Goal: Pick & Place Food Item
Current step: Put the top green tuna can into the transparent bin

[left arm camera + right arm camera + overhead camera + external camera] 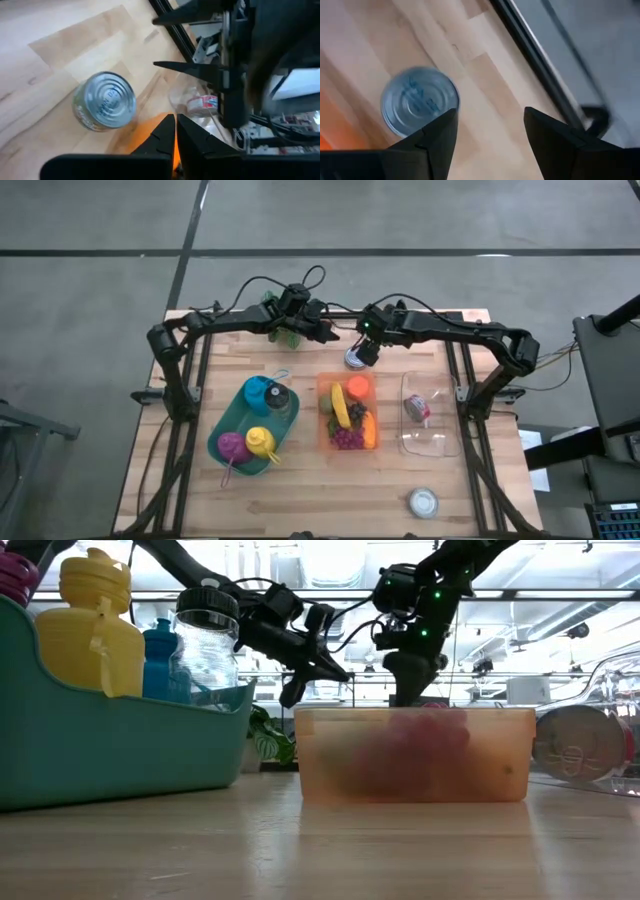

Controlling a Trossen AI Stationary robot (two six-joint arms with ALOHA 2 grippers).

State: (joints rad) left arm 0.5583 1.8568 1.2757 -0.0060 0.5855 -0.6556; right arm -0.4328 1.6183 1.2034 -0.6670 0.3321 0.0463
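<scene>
The tin can [354, 359] stands upright on the bare wood near the far edge of the table [300, 500], just beyond the far short wall of the orange food bin [372, 392], which holds a banana [340, 404], grapes [345, 438] and other toy produce. The right gripper [490, 135] hangs directly above and slightly to one side of the can; its fingers are spread apart with nothing between them, and the can's ribbed lid [419, 102] shows free beside one finger rather than centred in the gap. The left gripper [175, 131] hovers close by over the same far strip of table, its two fingers pressed together and empty, looking across at the can and at the right arm. Farther out sit a teal tray [222, 448] with bottles [259, 442] on the left, a clear plastic container [430, 442] with a small can in it on the right, and a small round lid-like item [423, 501] near the front edge. As I judge it, the main risk is the offset: a descent from here could land a fingertip on the lid's rim and tip or skid the can toward the table edge or against the bin. The smooth round wall could also slip in a shallow pinch, and the two arms are close enough to clash.
</scene>
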